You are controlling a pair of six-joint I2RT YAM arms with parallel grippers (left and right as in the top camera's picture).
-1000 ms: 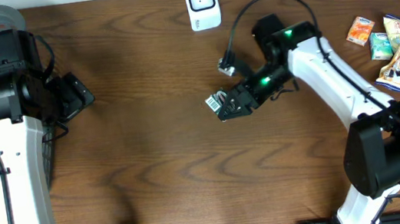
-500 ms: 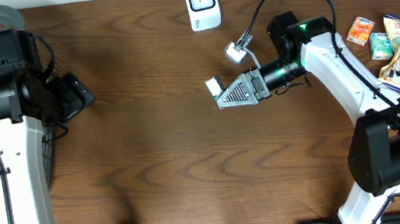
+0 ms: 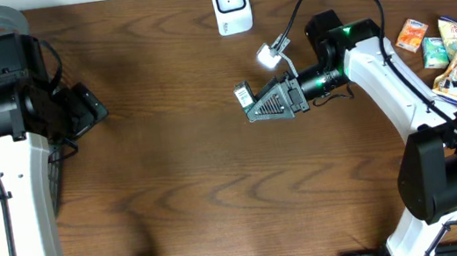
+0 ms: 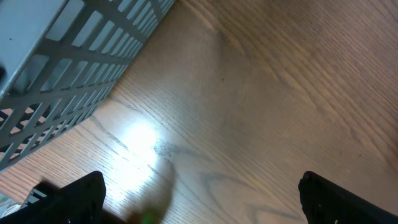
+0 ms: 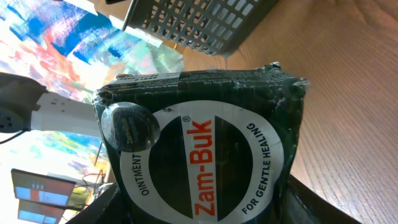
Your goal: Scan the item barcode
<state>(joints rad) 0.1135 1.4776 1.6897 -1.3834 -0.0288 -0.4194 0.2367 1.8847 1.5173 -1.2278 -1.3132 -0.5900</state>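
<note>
Zam-Buk box (image 5: 199, 143) masks most of right fingers (image 5: 316, 208) | left fingers (image 4: 71, 200) cropped, spread

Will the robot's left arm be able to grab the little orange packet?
Probably not: the orange packet lies far to the right, the left end effector sits far left, and the right arm stands between them.

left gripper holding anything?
No, the left gripper hangs wide open over the table, with nothing between its jaws.
</note>
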